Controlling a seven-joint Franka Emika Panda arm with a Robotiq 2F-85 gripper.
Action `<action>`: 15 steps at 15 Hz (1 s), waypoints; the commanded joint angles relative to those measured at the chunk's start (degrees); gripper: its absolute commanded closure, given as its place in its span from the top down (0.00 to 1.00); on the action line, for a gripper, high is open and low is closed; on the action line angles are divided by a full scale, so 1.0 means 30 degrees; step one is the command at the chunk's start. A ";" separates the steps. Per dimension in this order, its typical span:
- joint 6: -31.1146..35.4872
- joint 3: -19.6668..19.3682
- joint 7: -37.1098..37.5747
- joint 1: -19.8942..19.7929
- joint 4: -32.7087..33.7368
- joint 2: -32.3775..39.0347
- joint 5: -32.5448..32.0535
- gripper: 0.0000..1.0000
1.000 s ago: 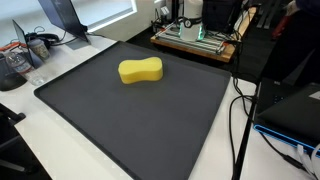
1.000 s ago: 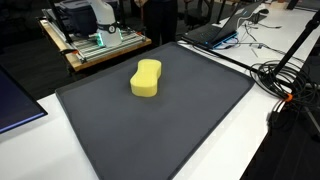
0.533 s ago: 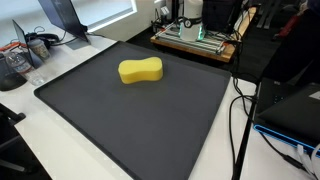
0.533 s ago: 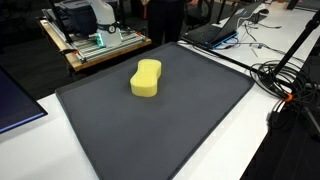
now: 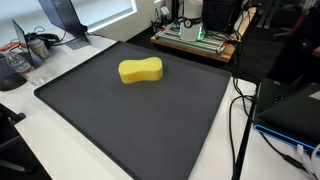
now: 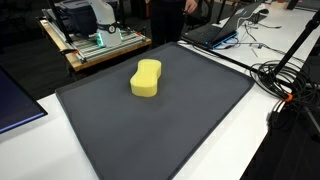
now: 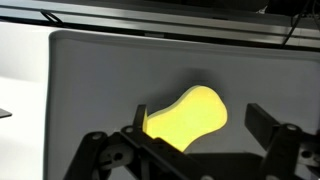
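Note:
A yellow peanut-shaped sponge [image 5: 141, 70] [image 6: 146, 78] lies flat on a dark grey mat [image 5: 130, 115] [image 6: 150, 125] in both exterior views; the arm's white base shows in both. In the wrist view the sponge [image 7: 190, 115] sits below and between my gripper's [image 7: 200, 125] two dark fingers [image 7: 262, 120], which stand wide apart. The gripper is open, well above the sponge, holding nothing. The left finger partly overlaps the sponge's edge in that view.
A wooden bench with equipment [image 5: 195, 38] [image 6: 95, 40] stands behind the mat. Cables [image 5: 240, 120] [image 6: 285, 80] trail over the white table beside it. A laptop [image 6: 215, 32] and a headset [image 5: 40, 42] sit at the table's edges.

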 commanded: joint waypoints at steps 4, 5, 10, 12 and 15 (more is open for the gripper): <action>0.0444 0.1410 -0.1171 0.1355 0.0144 0.1214 0.1004 1.00; 0.0331 0.1537 -0.1517 0.1480 0.0141 0.1222 0.1071 1.00; -0.0615 0.1293 -0.5409 0.1529 0.0106 0.0401 0.0929 1.00; -0.1105 0.0865 -0.7514 0.1413 -0.0111 -0.0291 0.0925 1.00; -0.2096 0.0048 -1.0057 0.1143 -0.0130 -0.1231 0.0845 1.00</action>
